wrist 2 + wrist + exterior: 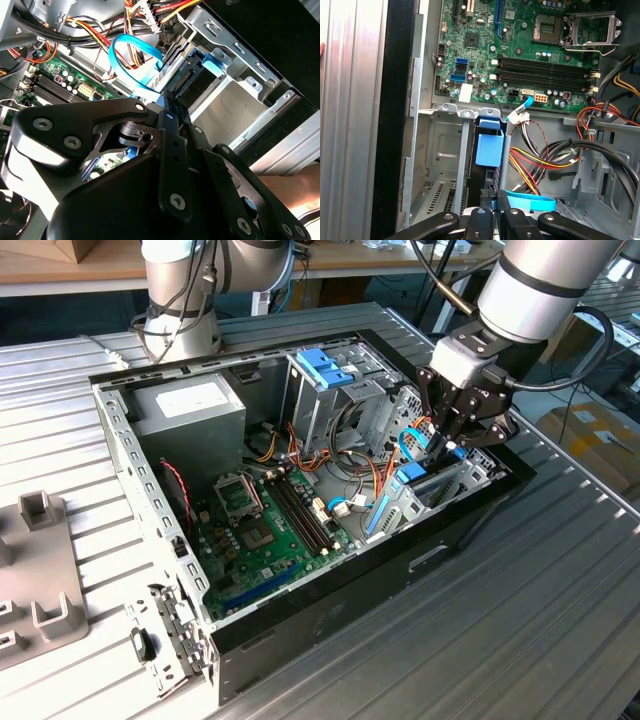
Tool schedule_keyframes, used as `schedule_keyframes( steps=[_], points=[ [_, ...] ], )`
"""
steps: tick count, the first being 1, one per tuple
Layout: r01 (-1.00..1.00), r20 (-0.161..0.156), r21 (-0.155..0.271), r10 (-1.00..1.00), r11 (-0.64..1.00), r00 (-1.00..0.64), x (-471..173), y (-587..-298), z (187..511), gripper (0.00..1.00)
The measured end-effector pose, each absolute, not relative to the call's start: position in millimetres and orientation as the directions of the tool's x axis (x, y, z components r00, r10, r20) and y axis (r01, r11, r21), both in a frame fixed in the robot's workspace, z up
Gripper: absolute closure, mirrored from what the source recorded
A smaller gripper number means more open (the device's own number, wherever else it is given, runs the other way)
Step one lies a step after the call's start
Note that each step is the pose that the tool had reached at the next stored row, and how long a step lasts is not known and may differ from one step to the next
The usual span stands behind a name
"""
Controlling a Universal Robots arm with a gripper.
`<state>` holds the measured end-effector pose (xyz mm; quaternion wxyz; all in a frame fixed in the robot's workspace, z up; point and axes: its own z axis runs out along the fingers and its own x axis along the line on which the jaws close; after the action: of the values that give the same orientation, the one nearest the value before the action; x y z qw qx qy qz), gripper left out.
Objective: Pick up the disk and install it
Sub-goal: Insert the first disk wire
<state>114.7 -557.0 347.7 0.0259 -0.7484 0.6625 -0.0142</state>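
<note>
— Where's the disk (413, 478)?
— On edge in the metal bay (472, 476), at three o'clock within the case (330, 592) in the exterior view. Its blue rail (489, 147) (196, 70) shows in both wrist views.
— The gripper (443, 445)?
— Just above it, fingers (481, 220) drawn close together; whether they pinch it, I can't tell. The motherboard (262, 530) lies at eight o'clock from the disk.

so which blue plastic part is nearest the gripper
The blue rail of the disk, just beneath the gripper. The other, the blue latch, sits on top of the metal drive cage, apart toward the exterior view's left.
</note>
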Motion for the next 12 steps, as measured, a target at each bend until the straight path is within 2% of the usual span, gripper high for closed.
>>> schedule_keyframes(
  steps=[12],
  points=[
    [-0.991,-0.013,-0.058,-0.992,-0.121,0.122,114.7,-557.0,346.5,0.84]
  ],
)
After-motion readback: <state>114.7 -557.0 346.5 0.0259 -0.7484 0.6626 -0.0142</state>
